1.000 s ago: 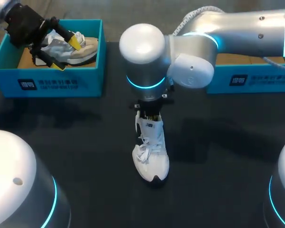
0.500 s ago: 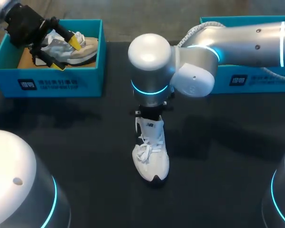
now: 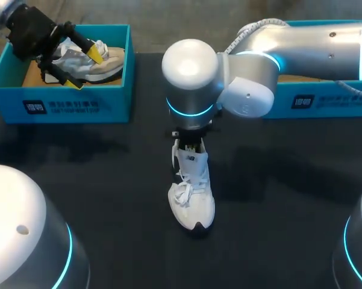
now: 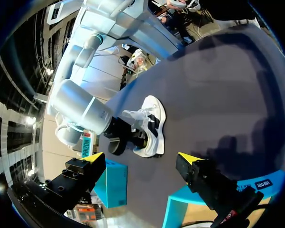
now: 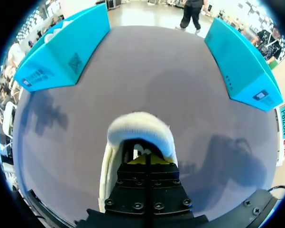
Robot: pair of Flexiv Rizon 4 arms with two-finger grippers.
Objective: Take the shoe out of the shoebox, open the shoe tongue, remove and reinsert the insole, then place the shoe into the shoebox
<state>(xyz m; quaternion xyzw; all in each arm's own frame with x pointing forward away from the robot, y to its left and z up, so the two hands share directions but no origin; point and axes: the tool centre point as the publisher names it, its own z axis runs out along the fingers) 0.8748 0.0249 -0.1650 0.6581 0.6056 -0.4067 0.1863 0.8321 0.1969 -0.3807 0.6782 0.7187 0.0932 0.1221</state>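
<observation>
The white shoe [image 3: 191, 195] stands on its sole on the dark table [image 3: 289, 198], out of any box, w/ the toe toward the robot and the laces loose on top. The right claw [image 3: 190, 146] comes straight down into the shoe's opening at the heel end. In the right wrist view its yellow ends are sunk inside the collar; the claw is clenched, but it cannot be told if it has the insole.

Far from the shoe, on the left arm's side, the left claw [image 3: 84, 67] hangs released over the left box [image 3: 60, 105], grasping nothing. A second shoe [image 3: 102, 63] lies in that box under it. The right box [image 3: 325, 96] is beyond the shoe on the other side, partly behind the right arm.

Judgement: step 1 is done, and the work is prob. at the tongue or insole step. The next move prob. needs a firm pinch on the insole edge and a slow pull up. Nothing holds the shoe down, so it may lift or tip. The left claw could come over to pin the toe.
</observation>
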